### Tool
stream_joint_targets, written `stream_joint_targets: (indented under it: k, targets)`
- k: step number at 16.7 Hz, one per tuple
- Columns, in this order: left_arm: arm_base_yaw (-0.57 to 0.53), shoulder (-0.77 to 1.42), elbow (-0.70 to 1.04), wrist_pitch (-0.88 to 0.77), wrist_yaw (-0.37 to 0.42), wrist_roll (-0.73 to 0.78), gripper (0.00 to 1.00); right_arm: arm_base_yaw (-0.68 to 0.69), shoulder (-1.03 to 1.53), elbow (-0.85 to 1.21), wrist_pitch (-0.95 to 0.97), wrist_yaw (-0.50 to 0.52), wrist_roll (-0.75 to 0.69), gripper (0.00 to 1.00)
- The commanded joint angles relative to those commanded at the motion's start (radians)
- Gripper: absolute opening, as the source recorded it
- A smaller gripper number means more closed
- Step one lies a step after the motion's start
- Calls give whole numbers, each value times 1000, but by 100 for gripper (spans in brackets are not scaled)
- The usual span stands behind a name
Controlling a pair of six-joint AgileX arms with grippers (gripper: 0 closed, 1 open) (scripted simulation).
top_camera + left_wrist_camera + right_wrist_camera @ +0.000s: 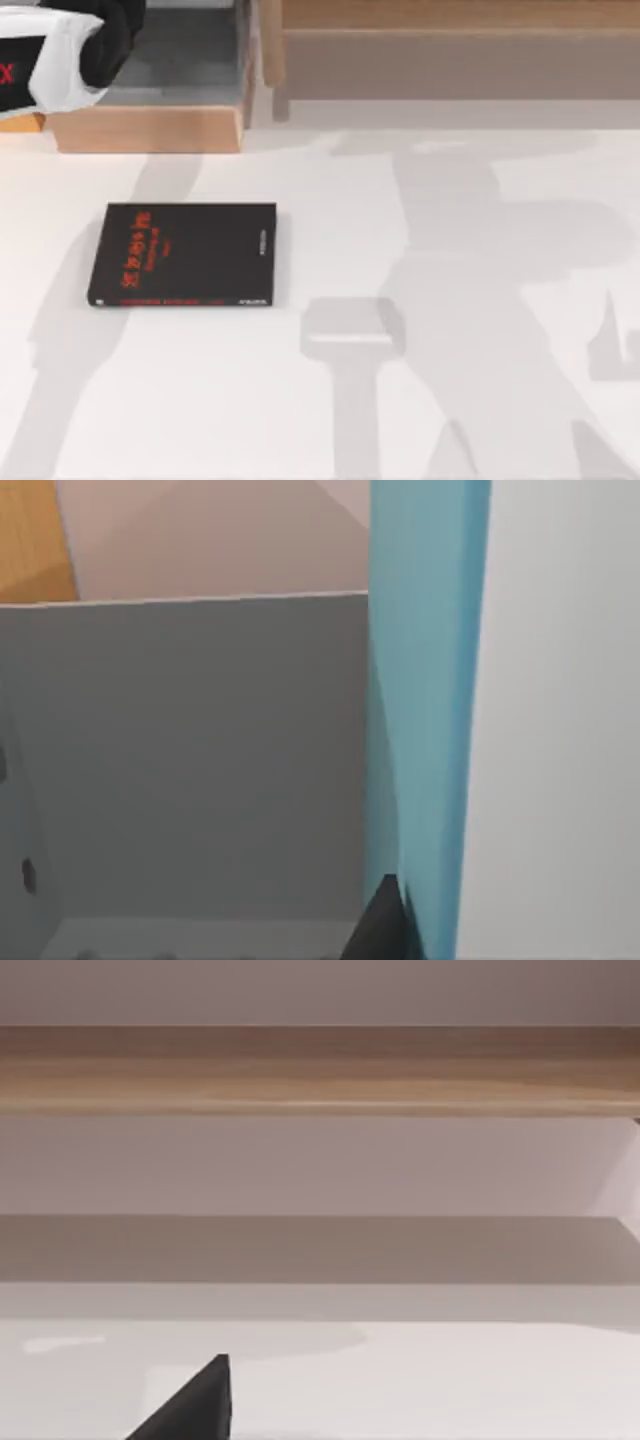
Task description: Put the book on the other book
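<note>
My left arm [60,50] is up in the far left corner of the table, over a wooden box [150,125]. In its wrist view the blue book [425,710] stands on edge beside one dark finger [380,925], but I cannot tell if the gripper holds it. The black book [183,254] lies flat on the left part of the white table [450,300].

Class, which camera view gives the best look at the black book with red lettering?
The top view: the black book lies flat on the white table, left of centre, cover and spine lettering facing the camera. The left wrist view looks at a light blue book; the right wrist view faces a wooden shelf.
</note>
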Motion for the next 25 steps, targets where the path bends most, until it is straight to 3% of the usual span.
stream_joint_targets:
  k: [4,11,18,21,25]
  targets:
    - [30,-71,0,31,-78,53,0,0,0,0,0,0,0,100]
    - [-18,-29,-3,-12,67,-78,0,0,0,0,0,0,0,100]
    - [-22,-38,-8,-18,76,-64,0,0,0,0,0,0,0,100]
    - [-23,-126,-54,-29,60,32,0,0,0,0,0,0,0,100]
    - [-32,-316,-167,-42,6,305,0,0,0,0,0,0,0,100]
